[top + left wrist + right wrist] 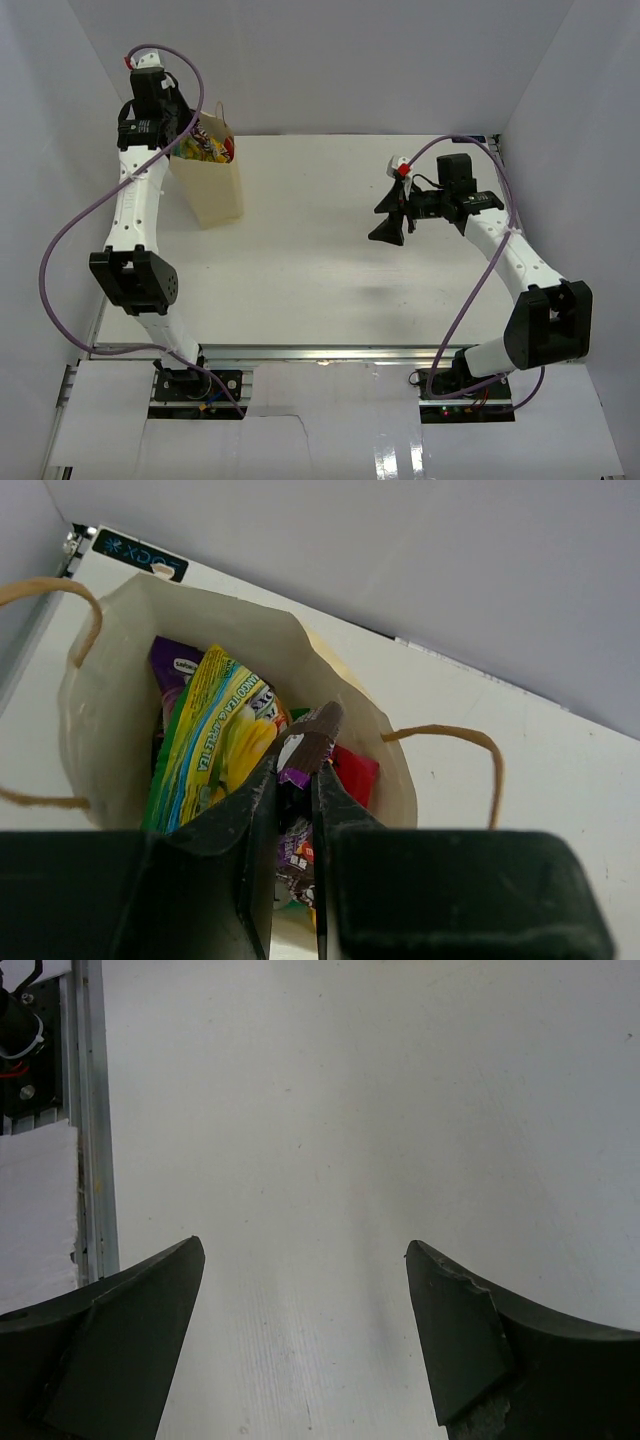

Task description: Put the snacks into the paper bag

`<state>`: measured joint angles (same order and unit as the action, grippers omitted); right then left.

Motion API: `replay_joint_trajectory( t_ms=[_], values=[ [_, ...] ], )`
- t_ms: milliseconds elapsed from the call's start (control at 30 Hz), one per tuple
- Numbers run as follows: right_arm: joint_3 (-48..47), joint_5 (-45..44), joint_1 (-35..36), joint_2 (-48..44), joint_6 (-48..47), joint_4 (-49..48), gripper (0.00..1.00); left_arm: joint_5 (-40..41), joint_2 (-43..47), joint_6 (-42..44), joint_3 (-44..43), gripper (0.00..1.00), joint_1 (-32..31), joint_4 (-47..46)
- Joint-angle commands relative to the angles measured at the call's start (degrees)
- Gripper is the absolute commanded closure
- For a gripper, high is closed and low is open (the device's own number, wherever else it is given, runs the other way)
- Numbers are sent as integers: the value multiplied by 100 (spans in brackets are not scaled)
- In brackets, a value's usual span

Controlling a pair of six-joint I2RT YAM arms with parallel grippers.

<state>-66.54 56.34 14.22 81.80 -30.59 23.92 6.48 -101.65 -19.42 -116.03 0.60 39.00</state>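
The cream paper bag (pixel 214 190) stands upright at the table's back left; it also shows from above in the left wrist view (pixel 100 680). Inside it lie a green-yellow packet (pixel 215 730), a purple packet (pixel 172 665) and a red packet (pixel 355 773). My left gripper (pixel 296 765) hangs over the bag's mouth, shut on a dark purple packet (pixel 310 742) that sticks up between the fingers. It shows in the top view too (pixel 180 140). My right gripper (pixel 392 215) is open and empty above the bare table at the right (pixel 300 1250).
The white table (pixel 330 260) is walled by white panels at back and sides. A metal rail (pixel 300 352) runs along the near edge. The bag's loop handles (pixel 470 742) stick out to both sides.
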Motion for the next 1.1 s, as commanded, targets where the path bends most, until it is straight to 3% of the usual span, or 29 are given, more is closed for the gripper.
replay_joint_trajectory(
  t_ms=[0,67,100,167,200,300,433,533,633,700,867,900,1067],
  values=[
    [106,202,-121,-191,-158,95,12,-568,-74,-149,-350,100,151,-147],
    [168,194,-139,-199,-167,95,12,-857,-119,-237,-289,97,168,-165],
    [194,185,-156,-191,-175,95,12,-929,-136,-264,-202,87,186,-165],
    [221,167,-165,-191,-245,165,12,-991,-119,-290,-114,62,195,-148],
    [212,141,-165,-182,-281,200,12,-956,-75,-325,-70,42,195,-139],
    [116,-34,-165,-199,-517,376,12,-894,240,-282,-60,24,203,-121],
    [-165,-386,-174,-278,-851,657,8,-1104,828,-177,-26,9,195,-165],
    [-447,-720,-183,-357,-966,816,10,-1420,1417,-63,386,7,195,-261],
    [-579,-1141,-200,-594,-914,790,10,-1895,2603,-44,1728,6,195,-664],
    [-579,-1685,-218,-849,-748,676,10,-2325,3736,-88,3160,4,186,-981],
    [-333,-4080,-253,-1035,1261,-3,10,-3222,5995,-701,5965,2,195,-1895],
    [-376,-4087,-279,-1008,1214,129,10,-3336,6660,-799,6709,2,195,-1975],
    [-140,-4753,-341,-1472,1405,88,10,-3645,8220,-1178,8042,2,195,-1976]
  ],
)
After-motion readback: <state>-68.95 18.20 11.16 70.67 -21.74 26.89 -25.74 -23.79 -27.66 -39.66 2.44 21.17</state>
